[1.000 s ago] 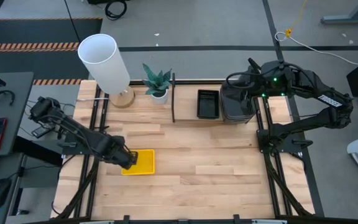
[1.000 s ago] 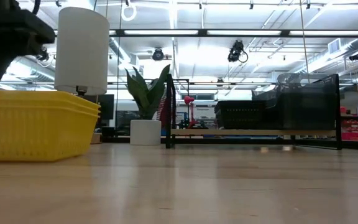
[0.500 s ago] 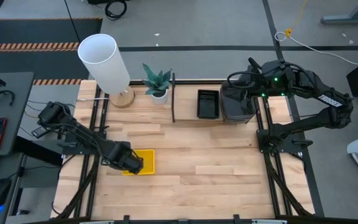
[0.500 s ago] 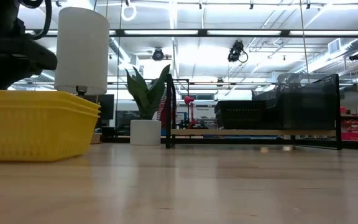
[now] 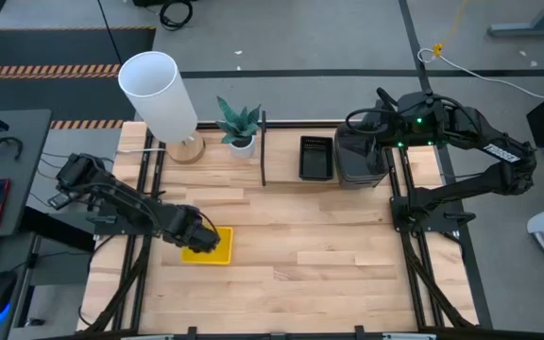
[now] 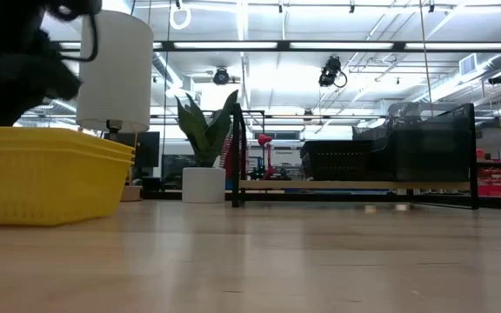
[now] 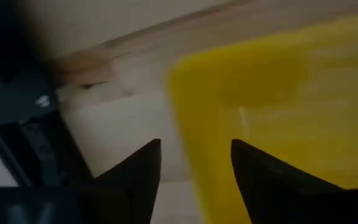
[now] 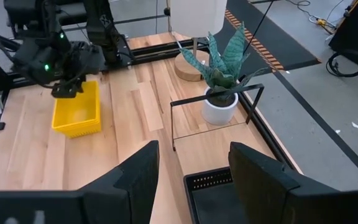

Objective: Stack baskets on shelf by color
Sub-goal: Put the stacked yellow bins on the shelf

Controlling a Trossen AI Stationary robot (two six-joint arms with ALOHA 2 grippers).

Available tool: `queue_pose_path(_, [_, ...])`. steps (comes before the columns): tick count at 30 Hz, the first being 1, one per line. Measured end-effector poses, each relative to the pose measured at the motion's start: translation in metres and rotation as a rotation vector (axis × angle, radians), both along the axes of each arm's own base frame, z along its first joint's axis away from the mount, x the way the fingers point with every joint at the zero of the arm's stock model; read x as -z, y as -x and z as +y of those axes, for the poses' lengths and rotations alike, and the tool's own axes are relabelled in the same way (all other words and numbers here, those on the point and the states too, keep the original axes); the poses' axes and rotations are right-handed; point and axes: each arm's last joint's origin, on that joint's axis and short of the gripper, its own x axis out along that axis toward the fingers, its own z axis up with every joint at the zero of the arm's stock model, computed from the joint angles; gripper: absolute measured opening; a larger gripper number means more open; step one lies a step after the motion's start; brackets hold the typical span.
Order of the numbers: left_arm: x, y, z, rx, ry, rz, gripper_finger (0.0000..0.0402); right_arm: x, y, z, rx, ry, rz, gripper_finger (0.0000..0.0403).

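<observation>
Lying on the pale wooden plank table [image 5: 329, 255], the bright yellow plastic baskets [image 5: 212, 246] are straddled — seemingly at one rim — by the parted left gripper [image 7: 194, 163]; the right gripper [image 8: 191, 163], parted and empty, is held over the black metal shelf [image 5: 281, 123].

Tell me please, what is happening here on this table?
A two-arm robot is sorting baskets onto a shelf. The left end effector is over the rim of the yellow baskets near the table's front left, fingers open astride the rim. The right end effector waits above the dark grey baskets, which sit on the shelf beside the black baskets. The yellow baskets are not yet on the shelf.
</observation>
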Motion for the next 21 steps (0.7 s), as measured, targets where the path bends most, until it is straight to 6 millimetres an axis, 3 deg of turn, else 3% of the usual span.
queue_pose_path(6, [-0.03,-0.017,0.005,0.022,0.055,-0.098,0.0232,0.0,0.0,0.0,0.0,0.0,-0.001,0.0199])
queue_pose_path(13, [-0.057,-0.043,0.001,-0.066,0.142,-0.301,0.0223,0.0,0.0,0.0,-0.002,0.006,-0.003,0.0199])
queue_pose_path(21, [-0.045,-0.07,-0.007,-0.156,0.138,-0.422,0.0205,-0.002,-0.001,0.0,-0.003,0.016,-0.018,0.0199])
